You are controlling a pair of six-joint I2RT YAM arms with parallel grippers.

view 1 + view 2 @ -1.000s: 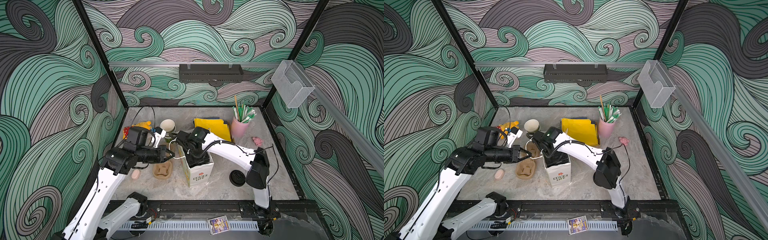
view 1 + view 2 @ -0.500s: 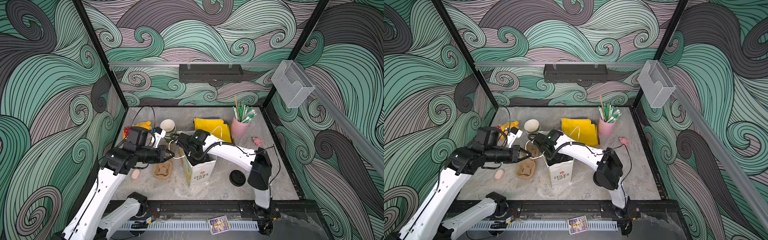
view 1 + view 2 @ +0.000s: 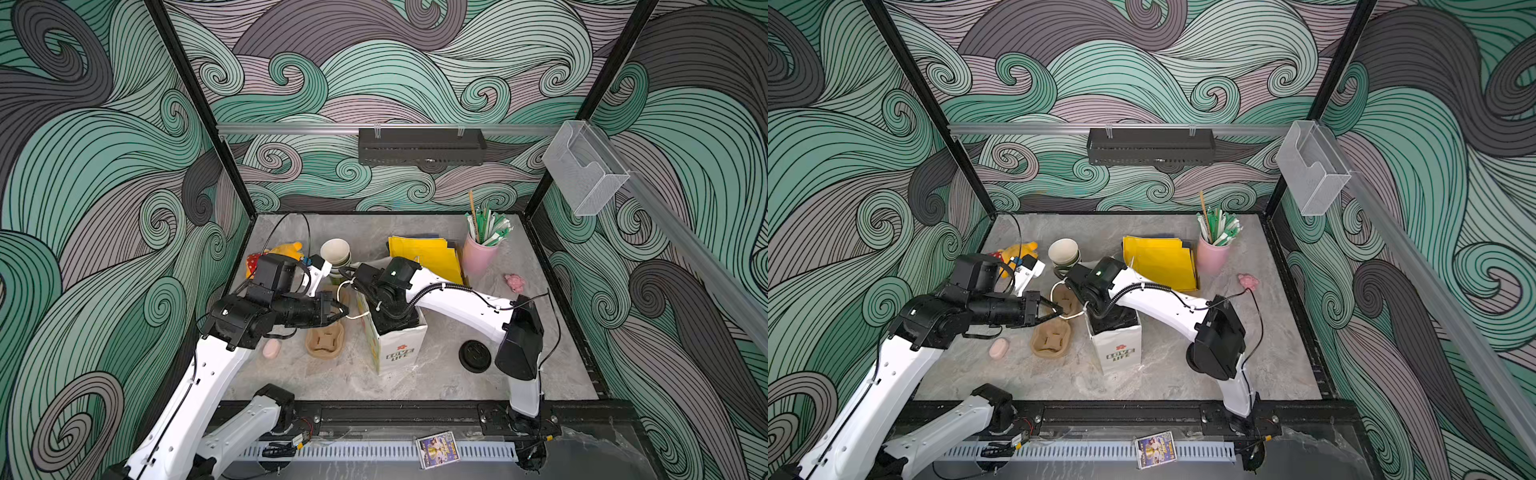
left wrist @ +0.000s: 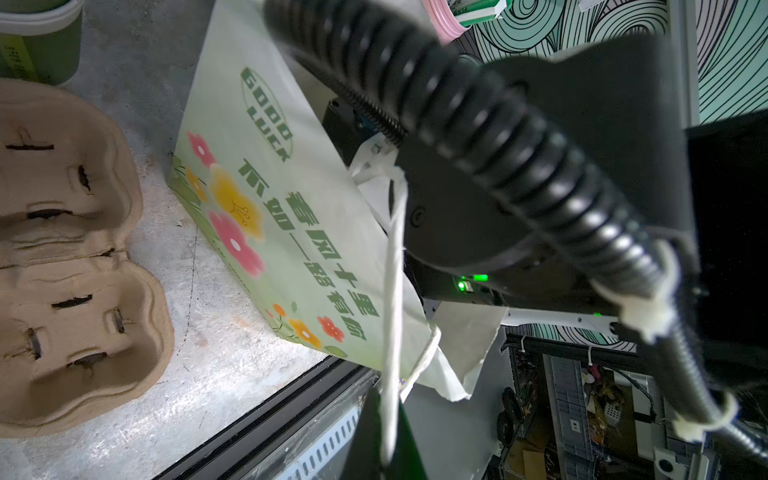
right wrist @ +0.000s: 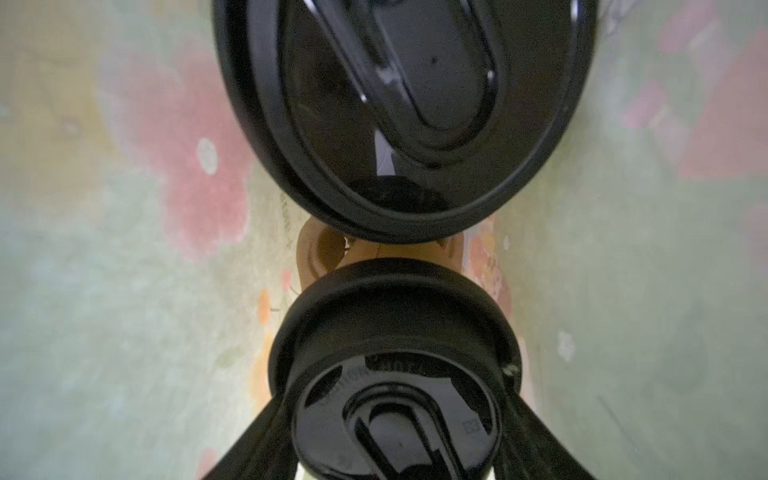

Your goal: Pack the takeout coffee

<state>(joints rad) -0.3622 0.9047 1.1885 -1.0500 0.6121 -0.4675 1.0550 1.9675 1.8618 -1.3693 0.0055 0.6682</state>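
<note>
A white flowered paper bag (image 3: 399, 353) (image 3: 1117, 353) stands upright mid-table. My left gripper (image 3: 343, 311) (image 4: 384, 419) is shut on the bag's white handle (image 4: 390, 291), holding it out to the left. My right arm reaches down into the bag's mouth, so its gripper is hidden in both top views. In the right wrist view, the right gripper (image 5: 395, 415) is shut around a takeout coffee cup by its black sip lid (image 5: 395, 374). A second black-lidded cup (image 5: 399, 104) sits right beside it inside the bag. A tan-brown part (image 5: 316, 253) shows between them.
Pulp cup carriers (image 3: 326, 340) and a pink oval (image 3: 271, 348) lie left of the bag. A stack of lidless cups (image 3: 336, 252) and a yellow toy (image 3: 282, 251) stand behind. Yellow folders (image 3: 428, 253), a pink straw cup (image 3: 478, 253) and a loose black lid (image 3: 475, 355) are on the right.
My right wrist has shifted slightly in the bag's mouth, and the top of the bag has moved with it. The left gripper has kept its hold in the same place.
</note>
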